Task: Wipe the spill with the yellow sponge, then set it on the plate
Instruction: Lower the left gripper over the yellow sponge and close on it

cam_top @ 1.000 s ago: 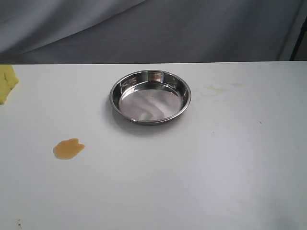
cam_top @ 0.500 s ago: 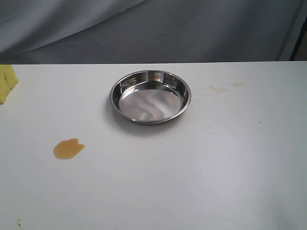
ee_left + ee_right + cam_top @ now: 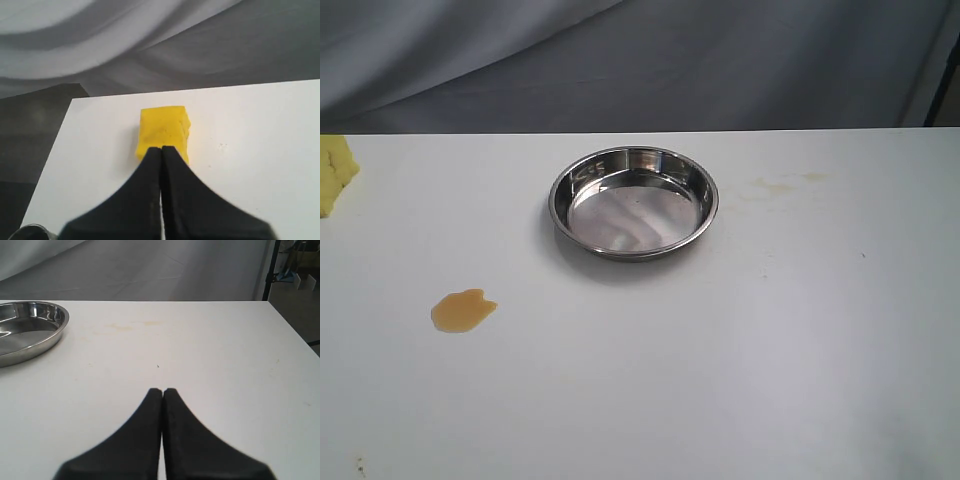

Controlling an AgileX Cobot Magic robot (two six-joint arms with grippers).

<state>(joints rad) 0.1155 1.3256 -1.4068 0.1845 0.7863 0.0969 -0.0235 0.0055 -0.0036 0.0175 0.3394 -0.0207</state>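
Exterior view: the spill [image 3: 463, 310] lies nearest on the table [image 3: 720, 380], to the left. The plate [image 3: 634, 202] sits farther back, mid-table. The sponge [image 3: 334, 172] is at the far left edge. The left gripper [image 3: 161, 148] has its jaws pressed together, empty, with the sponge just beyond the tips. The right gripper [image 3: 162, 390] is also pressed together and empty.

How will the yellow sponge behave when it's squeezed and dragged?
The sponge looks like a foam block with a ragged edge, so it will probably squash when squeezed rather than resist. It is likely light for its size, so a nudge may slide it. Its blocky shape, sitting flat on the table, suggests it won't roll.
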